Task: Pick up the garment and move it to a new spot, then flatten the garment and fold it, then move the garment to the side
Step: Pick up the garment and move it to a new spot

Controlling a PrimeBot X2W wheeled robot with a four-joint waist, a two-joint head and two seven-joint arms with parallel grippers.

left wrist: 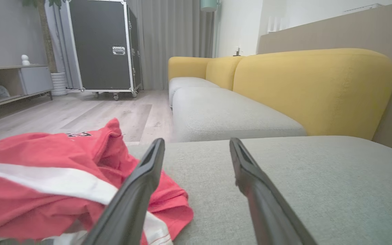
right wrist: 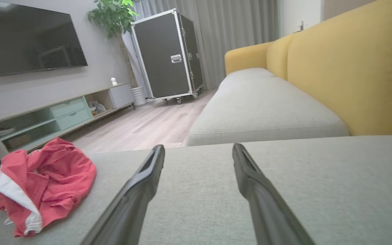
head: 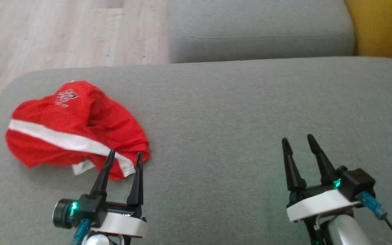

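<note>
The garment is red with a white stripe and a small printed logo, lying crumpled at the left of the grey sofa cushion. My left gripper stands open just in front of the garment's near right edge, its fingertips over the hem, nothing between them. In the left wrist view the garment bunches up to the left of the open left gripper. My right gripper is open over bare cushion far to the right. In the right wrist view the garment lies at far left of that gripper.
A second grey seat cushion lies beyond, with a yellow backrest at the right. Pale wood floor runs past the cushion's left edge. A black wheeled case, a TV and a low cabinet stand across the room.
</note>
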